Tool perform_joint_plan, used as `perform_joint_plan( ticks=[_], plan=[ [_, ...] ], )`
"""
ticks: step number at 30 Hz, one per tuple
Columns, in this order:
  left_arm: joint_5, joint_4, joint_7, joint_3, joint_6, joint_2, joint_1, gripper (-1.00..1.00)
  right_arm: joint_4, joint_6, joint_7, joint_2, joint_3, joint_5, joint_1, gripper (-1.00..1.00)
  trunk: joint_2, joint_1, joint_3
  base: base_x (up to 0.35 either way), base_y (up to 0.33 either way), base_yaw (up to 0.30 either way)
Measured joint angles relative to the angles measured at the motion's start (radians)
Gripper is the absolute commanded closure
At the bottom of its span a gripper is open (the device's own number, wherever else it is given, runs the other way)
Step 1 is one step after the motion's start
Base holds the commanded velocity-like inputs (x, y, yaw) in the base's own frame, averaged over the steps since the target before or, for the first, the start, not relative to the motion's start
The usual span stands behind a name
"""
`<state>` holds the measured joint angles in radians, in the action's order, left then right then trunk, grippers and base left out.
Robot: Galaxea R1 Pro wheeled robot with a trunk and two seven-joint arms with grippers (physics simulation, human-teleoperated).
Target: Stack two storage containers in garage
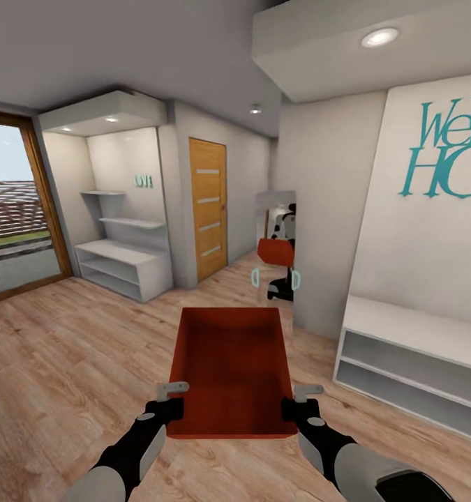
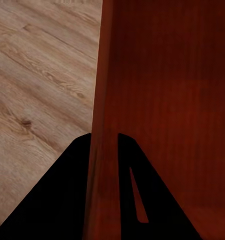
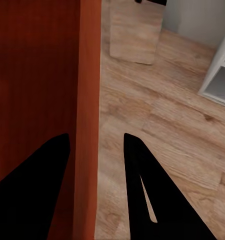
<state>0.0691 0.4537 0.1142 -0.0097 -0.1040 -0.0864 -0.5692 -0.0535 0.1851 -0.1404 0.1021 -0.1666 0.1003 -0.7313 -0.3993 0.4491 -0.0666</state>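
Note:
One orange-red storage container (image 1: 232, 369), an open-top bin, hangs level in front of me above a light wood plank floor. My left gripper (image 1: 174, 389) is shut on its left wall near the closest corner; in the left wrist view the dark fingers (image 2: 67, 200) straddle that wall (image 2: 101, 100). My right gripper (image 1: 306, 392) is open around the right wall, and in the right wrist view its fingers (image 3: 152, 200) stand apart on either side of the rim (image 3: 88, 75). The bin is empty inside. The garage is out of view.
A low white shelf unit (image 1: 402, 362) stands close at the right under a wall with teal lettering. Ahead are a tall mirror (image 1: 275, 244) showing my reflection, a wooden door (image 1: 207, 209) and a white shelving unit (image 1: 123, 268). A glazed door (image 1: 19, 209) is at far left.

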Motion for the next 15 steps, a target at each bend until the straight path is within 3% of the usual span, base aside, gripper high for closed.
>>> perform_joint_plan(
  ticks=[7, 15],
  plan=[
    [0.0, 0.0, 0.0, 0.0, 0.0, 0.0, 0.0, 1.0, 0.0, 0.0, -0.001, 0.0, 0.0, -0.001, 0.0, 1.0, 0.0, 0.0, 0.0, 0.324, 0.0, 0.017],
    [-0.001, 0.0, 0.0, 0.0, 0.0, 0.0, 0.0, 1.0, 0.0, 0.0, -0.001, 0.0, 0.001, -0.001, 0.0, 1.0, 0.0, 0.0, 0.0, 0.324, 0.0, 0.234]
  ],
)
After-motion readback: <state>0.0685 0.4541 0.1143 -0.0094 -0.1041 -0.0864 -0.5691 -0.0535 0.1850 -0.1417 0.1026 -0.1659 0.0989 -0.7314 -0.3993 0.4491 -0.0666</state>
